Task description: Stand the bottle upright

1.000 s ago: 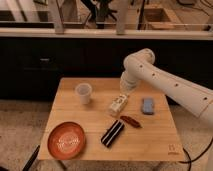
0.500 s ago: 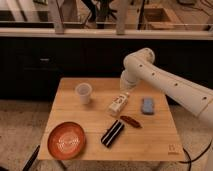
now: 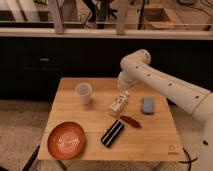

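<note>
The gripper [image 3: 123,89] is at frame centre, well above the small white plastic bottle [image 3: 117,105]. The bottle lies on its side on the light wooden table [image 3: 150,135]. The gripper does not grasp it.

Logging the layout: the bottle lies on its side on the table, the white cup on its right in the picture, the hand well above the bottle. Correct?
No: the camera view shows the white cup left of the bottle in the picture. The bottle does lie on its side on the table, the hand well above it.
</note>
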You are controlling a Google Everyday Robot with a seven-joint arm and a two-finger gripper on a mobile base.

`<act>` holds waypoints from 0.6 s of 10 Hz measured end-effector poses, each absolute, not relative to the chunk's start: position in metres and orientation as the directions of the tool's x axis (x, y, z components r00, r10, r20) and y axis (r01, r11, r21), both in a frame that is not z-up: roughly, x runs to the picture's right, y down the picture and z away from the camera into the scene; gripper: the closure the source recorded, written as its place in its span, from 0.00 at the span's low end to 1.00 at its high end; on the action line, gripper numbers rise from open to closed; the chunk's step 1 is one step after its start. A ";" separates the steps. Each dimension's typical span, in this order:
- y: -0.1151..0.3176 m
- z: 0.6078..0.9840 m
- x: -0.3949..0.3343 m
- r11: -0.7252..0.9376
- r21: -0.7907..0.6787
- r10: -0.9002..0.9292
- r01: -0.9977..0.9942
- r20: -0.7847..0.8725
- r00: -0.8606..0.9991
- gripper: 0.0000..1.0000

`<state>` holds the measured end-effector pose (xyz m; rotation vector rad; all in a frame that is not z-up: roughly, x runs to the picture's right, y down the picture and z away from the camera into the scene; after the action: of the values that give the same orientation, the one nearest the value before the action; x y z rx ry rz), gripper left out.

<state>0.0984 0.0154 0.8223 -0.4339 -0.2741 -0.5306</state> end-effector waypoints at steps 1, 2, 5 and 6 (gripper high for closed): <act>0.018 0.834 0.098 0.710 -0.306 -0.502 0.635 0.413 0.760 0.43; 0.020 0.846 0.095 0.633 -0.273 -0.574 0.724 0.463 0.676 0.32; 0.023 0.866 0.088 0.491 -0.236 -0.678 0.838 0.501 0.538 0.20; 0.025 0.872 0.089 0.485 -0.246 -0.694 0.839 0.476 0.540 0.20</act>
<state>0.0889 0.0247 0.8716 -0.4844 -0.3338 -0.9542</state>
